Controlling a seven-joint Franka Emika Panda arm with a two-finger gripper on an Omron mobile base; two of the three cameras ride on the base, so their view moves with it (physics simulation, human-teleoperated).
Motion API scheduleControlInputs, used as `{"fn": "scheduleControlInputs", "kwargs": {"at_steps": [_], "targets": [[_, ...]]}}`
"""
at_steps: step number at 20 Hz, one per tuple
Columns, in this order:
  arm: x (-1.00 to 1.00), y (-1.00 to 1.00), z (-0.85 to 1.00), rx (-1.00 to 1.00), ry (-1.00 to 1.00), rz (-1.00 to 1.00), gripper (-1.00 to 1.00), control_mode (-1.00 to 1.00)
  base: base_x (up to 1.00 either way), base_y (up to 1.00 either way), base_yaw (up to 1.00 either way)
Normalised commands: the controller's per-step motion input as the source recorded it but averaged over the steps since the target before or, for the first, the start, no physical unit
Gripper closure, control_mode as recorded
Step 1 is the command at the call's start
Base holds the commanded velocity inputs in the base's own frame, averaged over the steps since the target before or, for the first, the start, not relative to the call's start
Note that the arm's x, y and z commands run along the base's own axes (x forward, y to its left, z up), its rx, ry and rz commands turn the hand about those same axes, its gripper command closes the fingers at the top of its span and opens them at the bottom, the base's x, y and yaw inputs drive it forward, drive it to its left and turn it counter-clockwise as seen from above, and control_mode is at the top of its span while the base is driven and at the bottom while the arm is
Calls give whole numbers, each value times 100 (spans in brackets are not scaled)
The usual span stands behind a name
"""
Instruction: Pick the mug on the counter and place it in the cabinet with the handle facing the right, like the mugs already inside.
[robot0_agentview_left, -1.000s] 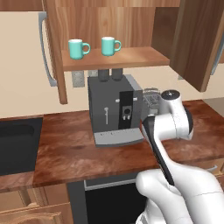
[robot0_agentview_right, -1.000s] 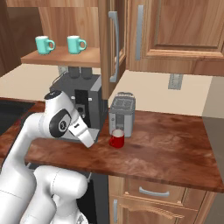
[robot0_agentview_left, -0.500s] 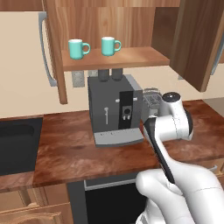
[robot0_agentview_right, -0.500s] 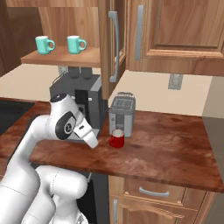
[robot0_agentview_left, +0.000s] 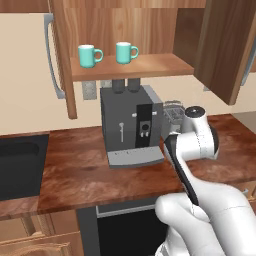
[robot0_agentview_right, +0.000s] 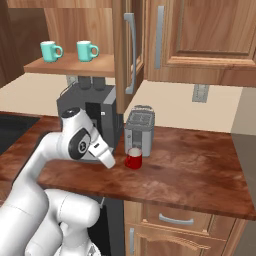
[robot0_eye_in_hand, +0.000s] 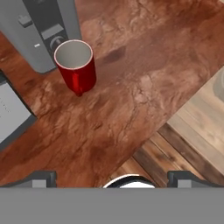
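My claw (robot0_eye_in_hand: 112, 178) hangs spread and empty above the counter (robot0_eye_in_hand: 144, 78). The mug (robot0_eye_in_hand: 77, 65) stands upright beside the toaster (robot0_agentview_right: 138, 128), well apart from my fingers. I should come down straight, straddling its rim, minding the handle (robot0_eye_in_hand: 77, 85).

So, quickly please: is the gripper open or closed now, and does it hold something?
Gripper: open, holding nothing; the small dark red mug stands apart on the reddish-brown wooden counter.

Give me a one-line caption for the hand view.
Red mug upright on the counter beside the toaster, open gripper above.
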Motion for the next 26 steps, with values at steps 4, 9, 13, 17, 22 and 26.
{"fn": "scheduleControlInputs", "kwargs": {"at_steps": [4, 9, 13, 17, 22, 26], "targets": [[10, -4, -14, 0, -1, 0, -100, -100, 0, 0, 0], [10, -9, -16, 0, 0, 0, -100, -100, 0, 0, 0], [9, -9, -15, 0, -1, 0, -100, -100, 0, 0, 0], [8, -11, -12, 0, -2, 0, -100, -100, 0, 0, 0], [12, -5, -11, -1, -1, 0, -100, -100, 0, 0, 0], [14, -3, -12, 0, 0, 0, -100, -100, 0, 0, 0]]}}
